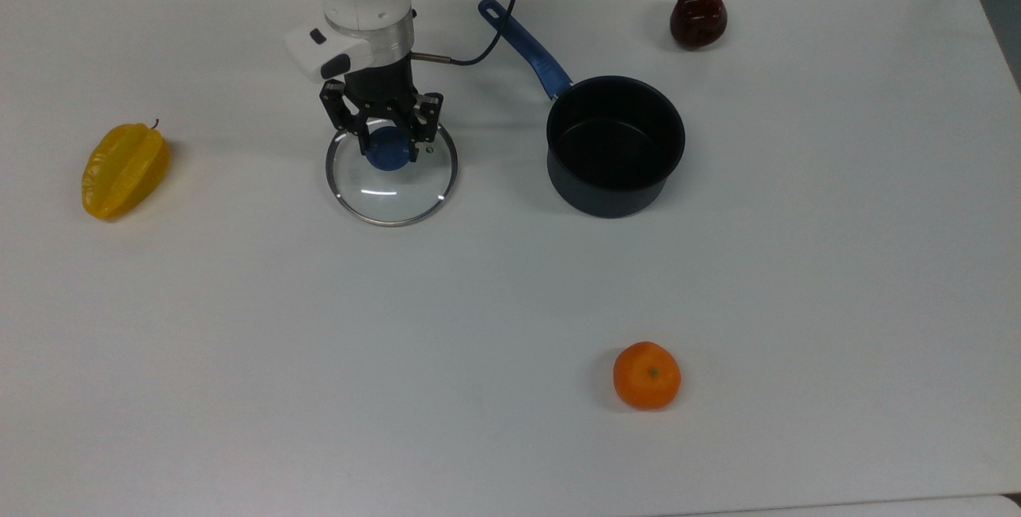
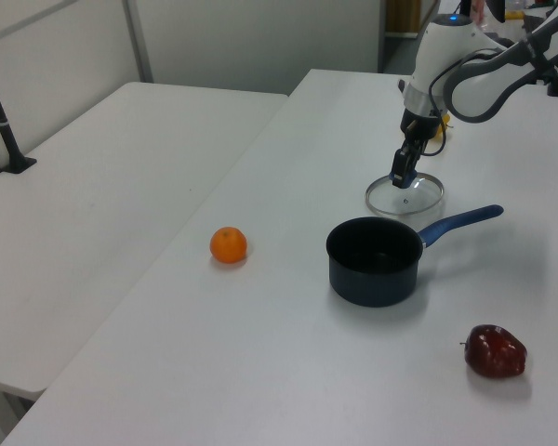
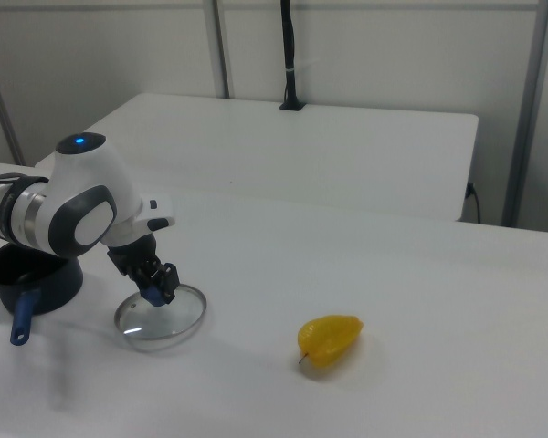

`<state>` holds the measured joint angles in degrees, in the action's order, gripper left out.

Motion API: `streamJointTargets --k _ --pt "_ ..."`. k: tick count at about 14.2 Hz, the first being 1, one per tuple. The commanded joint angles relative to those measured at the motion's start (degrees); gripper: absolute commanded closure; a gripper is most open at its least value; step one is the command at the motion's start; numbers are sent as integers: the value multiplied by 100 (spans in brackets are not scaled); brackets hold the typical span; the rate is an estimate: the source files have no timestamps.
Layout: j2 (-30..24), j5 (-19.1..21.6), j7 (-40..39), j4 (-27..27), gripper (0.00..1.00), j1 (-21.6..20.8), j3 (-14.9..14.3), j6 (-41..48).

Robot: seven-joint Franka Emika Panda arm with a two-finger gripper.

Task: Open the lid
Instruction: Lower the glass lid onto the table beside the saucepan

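The top view looked steeply down on the table (image 1: pixel 510 278); left and right views faced it obliquely from opposite ends.

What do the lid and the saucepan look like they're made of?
The lid: clear glass, since the table shows through it and it glints, with a shiny metal-looking rim and a blue knob, probably plastic. The saucepan: dark matte body, likely coated metal; its blue handle could be plastic.
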<state>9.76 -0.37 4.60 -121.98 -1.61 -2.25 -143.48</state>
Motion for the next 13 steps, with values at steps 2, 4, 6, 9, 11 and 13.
streamJointTargets --k 2,4,6,9,11,13 --pt "52 -77 -126 -10 53 -6 5 -92" --pt "105 -77 -187 -1 53 -15 5 -40" --pt "114 -77 -187 16 53 -15 5 -4" --pt "114 -77 -178 25 33 -6 5 75" --pt "105 -68 -170 25 16 -15 5 84" --pt "105 -68 -135 34 0 -15 5 84"
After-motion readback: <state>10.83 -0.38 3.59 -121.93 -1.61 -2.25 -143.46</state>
